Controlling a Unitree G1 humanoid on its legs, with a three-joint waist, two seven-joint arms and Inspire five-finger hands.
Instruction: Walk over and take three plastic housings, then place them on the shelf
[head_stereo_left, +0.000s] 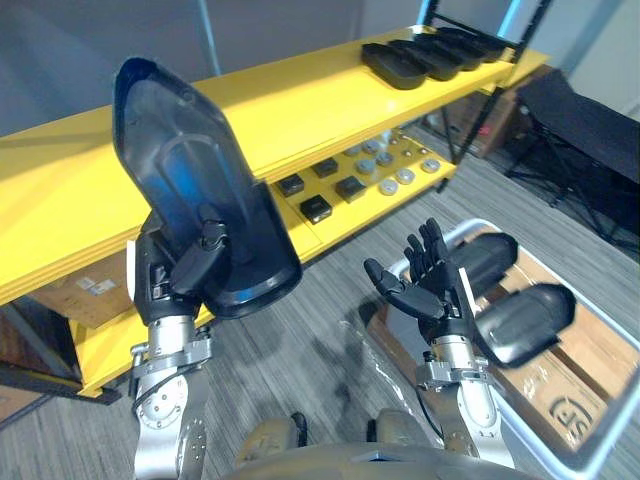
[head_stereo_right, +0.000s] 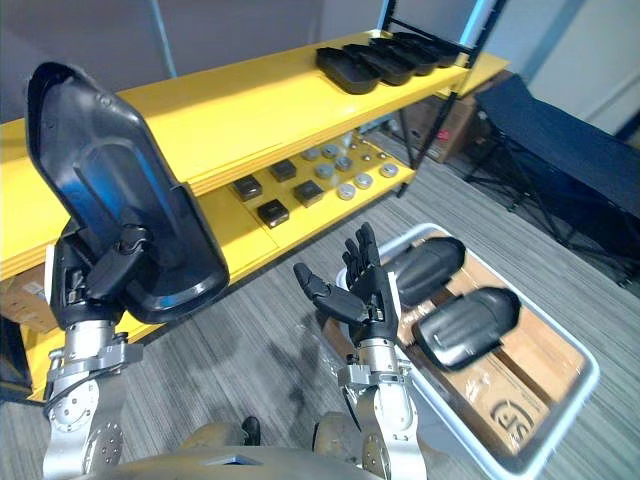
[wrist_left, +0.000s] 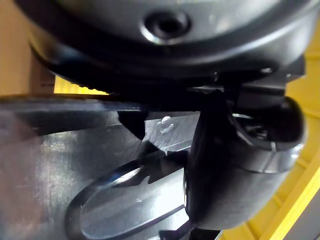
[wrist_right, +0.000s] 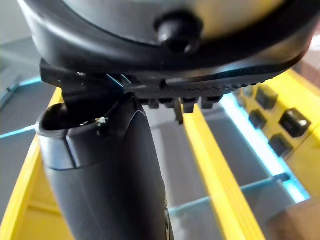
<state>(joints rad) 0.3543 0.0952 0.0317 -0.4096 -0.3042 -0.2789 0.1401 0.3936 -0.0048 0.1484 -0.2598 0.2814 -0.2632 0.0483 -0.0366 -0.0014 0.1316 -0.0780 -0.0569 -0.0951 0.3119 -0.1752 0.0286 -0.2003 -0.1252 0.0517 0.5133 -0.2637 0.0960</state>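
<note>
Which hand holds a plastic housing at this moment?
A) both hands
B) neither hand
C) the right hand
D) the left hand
D: the left hand is curled round the black housing and holds it upright, while the right hand is open with nothing in it.

The shelf (head_stereo_left: 300, 110) has its top board bare along most of its length. A row of housings (head_stereo_left: 425, 55) crowds the shelf's far right end.
</note>
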